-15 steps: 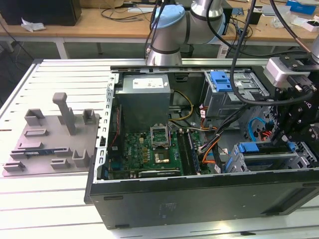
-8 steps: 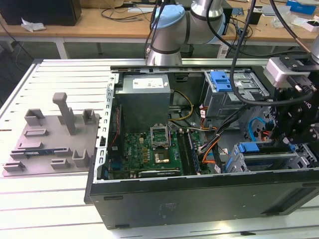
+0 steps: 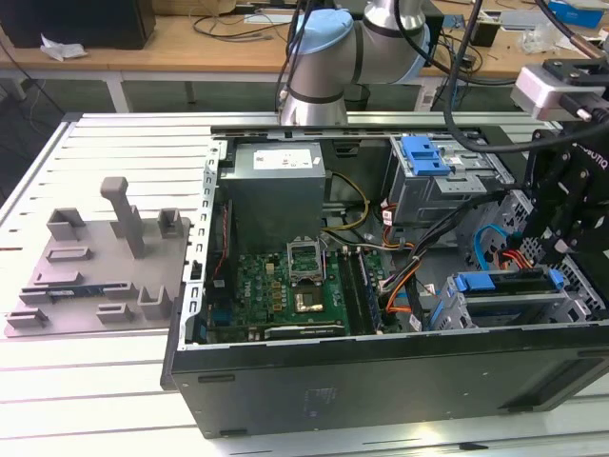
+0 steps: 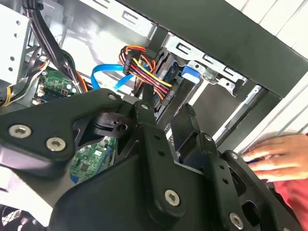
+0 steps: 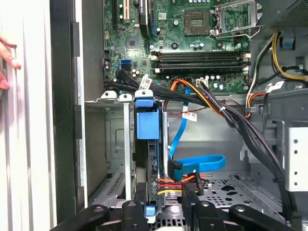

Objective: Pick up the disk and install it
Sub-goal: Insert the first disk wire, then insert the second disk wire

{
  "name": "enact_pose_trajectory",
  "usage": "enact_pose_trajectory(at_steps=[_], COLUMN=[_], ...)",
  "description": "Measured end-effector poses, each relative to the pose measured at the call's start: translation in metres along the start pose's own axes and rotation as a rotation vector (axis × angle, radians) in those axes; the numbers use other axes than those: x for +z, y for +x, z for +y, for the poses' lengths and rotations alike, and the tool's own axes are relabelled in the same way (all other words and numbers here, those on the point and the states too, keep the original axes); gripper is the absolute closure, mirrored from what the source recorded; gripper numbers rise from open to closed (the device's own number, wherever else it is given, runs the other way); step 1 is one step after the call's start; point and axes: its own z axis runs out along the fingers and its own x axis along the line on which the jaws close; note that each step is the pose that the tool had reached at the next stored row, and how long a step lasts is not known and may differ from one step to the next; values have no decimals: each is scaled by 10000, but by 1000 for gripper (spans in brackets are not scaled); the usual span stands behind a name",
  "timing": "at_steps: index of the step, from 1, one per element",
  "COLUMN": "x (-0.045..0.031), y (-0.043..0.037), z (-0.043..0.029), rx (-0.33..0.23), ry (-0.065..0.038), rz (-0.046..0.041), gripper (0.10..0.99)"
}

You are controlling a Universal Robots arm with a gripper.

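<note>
We see the disk (image 5: 147, 159) standing on edge in its bay, long axis running straight away from the gripper (image 5: 163, 207), whose fingers straddle its near end, though whether they clamp it we cannot tell.

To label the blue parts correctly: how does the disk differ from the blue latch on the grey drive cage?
The disk sits in the bay by the gripper; the blue latch lies atop its cage, away from it. The disk is long, the latch short. Both show blue plastic.
</note>
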Motion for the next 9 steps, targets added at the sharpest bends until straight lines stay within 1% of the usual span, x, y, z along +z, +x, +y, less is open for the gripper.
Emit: enact_pose_trajectory(at_steps=[1,9], x=[-1,-2], y=[-3,-3], z=[0,0], rx=[0,0], ry=[1,1], rz=[39,59], gripper=[659,659])
